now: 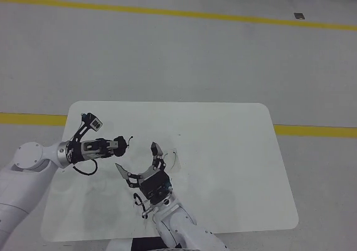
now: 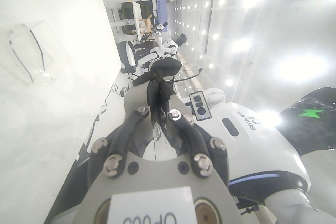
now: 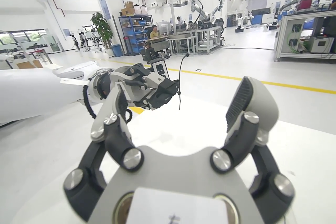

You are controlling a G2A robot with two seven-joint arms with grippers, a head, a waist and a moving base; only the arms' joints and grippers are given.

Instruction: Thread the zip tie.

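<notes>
Left gripper (image 1: 127,144) is clamped on the zip tie (image 1: 130,138), both fingers pressed together on the black strap. It hangs above the left half of the white table (image 1: 228,138), with nothing resting on the surface beneath it.

Seen from the right wrist, the left gripper (image 3: 172,88) holds the zip tie (image 3: 180,72) roughly upright. The longer stretch rises above the fingers and ends in a small block at the top; a short tail hangs below. Seen from the left wrist, the zip tie (image 2: 183,78) sticks out sideways from the closed fingertips of the left gripper (image 2: 157,78).

Right gripper (image 1: 137,158) sits just beside the left one, toward the robot's side of the table. Its 2 fingers are spread wide with nothing between them. From its own camera, the right gripper (image 3: 182,96) faces the strap, which lines up with the gap between the ribbed pads; the 2 are apart, no contact.

1 clear plastic packet (image 1: 173,157) lies flat on the table near the right gripper. The left wrist camera shows the packet (image 2: 15,57) with 2 thin dark strips (image 2: 36,43) inside; what the strips are cannot be told.
</notes>
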